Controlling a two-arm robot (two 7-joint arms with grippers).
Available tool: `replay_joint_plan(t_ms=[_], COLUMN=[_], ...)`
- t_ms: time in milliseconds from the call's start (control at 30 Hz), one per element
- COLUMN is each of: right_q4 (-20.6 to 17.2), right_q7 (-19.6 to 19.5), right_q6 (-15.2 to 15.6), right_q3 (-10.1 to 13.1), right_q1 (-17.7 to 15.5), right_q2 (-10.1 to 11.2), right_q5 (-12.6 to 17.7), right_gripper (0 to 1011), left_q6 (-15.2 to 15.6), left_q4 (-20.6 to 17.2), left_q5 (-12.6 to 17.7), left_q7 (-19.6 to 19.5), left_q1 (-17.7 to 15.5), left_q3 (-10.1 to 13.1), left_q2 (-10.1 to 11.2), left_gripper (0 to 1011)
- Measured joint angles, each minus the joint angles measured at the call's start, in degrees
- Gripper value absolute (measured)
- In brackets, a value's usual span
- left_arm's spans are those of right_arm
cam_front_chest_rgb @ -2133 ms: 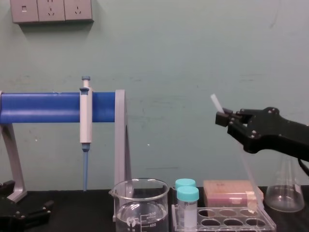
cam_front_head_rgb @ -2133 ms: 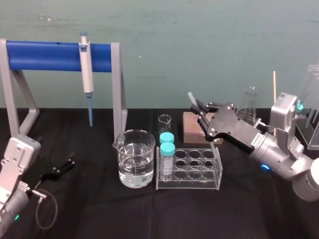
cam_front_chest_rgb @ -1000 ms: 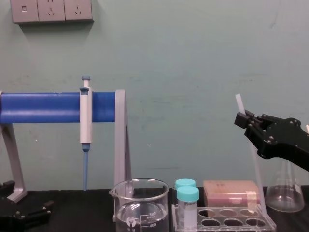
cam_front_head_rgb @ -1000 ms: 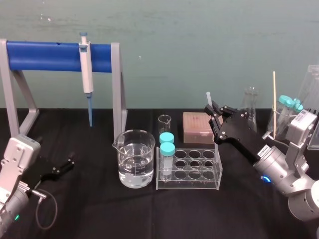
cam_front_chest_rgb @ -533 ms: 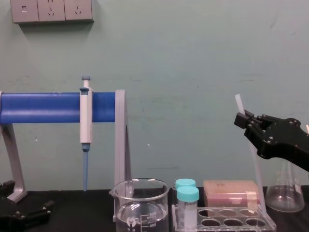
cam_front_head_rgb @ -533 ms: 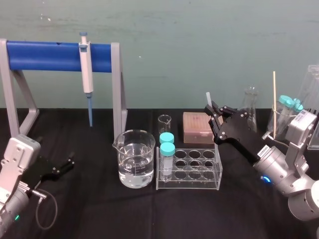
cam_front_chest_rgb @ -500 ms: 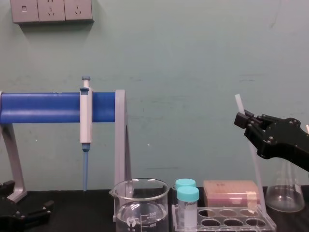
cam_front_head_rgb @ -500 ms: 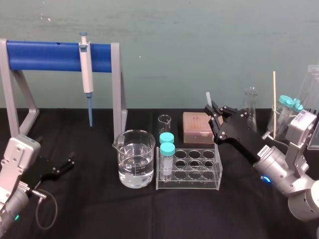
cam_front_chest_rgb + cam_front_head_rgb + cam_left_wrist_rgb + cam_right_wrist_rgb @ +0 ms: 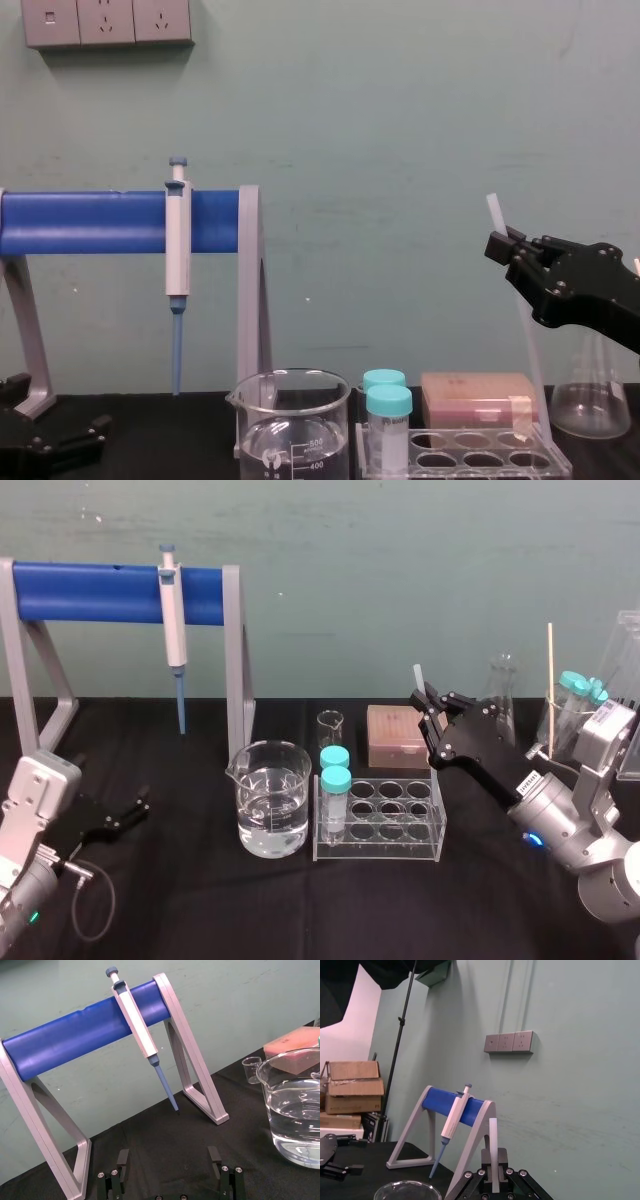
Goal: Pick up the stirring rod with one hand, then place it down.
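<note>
Moved rightward, right end effector [image 9: 427,702] clamps stirring rod [image 9: 493,1145].

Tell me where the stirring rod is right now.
In the chest view, on the robot's right, the stirring rod stands nearly upright, clamped in the right gripper, its lower end by the right end of the tube rack.

On the desk [image 9: 200,910] before me: one blue-barred stand [image 9: 100,592], one pipette [image 9: 174,630], three glass beakers, a large beaker [image 9: 272,800], a small beaker [image 9: 330,726] and one at the right holding teal-capped tubes, one tube rack [image 9: 400,825] with two teal-capped tubes [image 9: 335,782] in it, one pink box [image 9: 395,737], one conical flask [image 9: 503,685], one stirring rod [image 9: 419,677], one wooden stick [image 9: 549,680]. My hands number two: left hand [image 9: 143,803], right hand [image 9: 428,702].
</note>
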Motion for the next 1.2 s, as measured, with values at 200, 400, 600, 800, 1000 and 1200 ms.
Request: replay_joint_plan(t_ms=[200, 400, 600, 800, 1000, 1200], right_q4=[0.0, 0.0, 0.0, 0.0, 0.0, 0.0], right_q7=[0.0, 0.0, 0.0, 0.0, 0.0, 0.0], right_q6=[0.0, 0.0, 0.0, 0.0, 0.0, 0.0], right_q3=[0.0, 0.0, 0.0, 0.0, 0.0, 0.0], right_q1=[0.0, 0.0, 0.0, 0.0, 0.0, 0.0], right_q2=[0.0, 0.0, 0.0, 0.0, 0.0, 0.0], right_q5=[0.0, 0.0, 0.0, 0.0, 0.0, 0.0], right_gripper=[66, 66, 66, 66, 66, 66], left_q6=[0.0, 0.0, 0.0, 0.0, 0.0, 0.0], left_q4=[0.0, 0.0, 0.0, 0.0, 0.0, 0.0], left_q5=[0.0, 0.0, 0.0, 0.0, 0.0, 0.0], left_q7=[0.0, 0.0, 0.0, 0.0, 0.0, 0.0], left_q1=[0.0, 0.0, 0.0, 0.0, 0.0, 0.0], left_q3=[0.0, 0.0, 0.0, 0.0, 0.0, 0.0], left_q2=[0.0, 0.0, 0.0, 0.0, 0.0, 0.0], left_gripper=[1000, 1000, 1000, 1000, 1000, 1000])
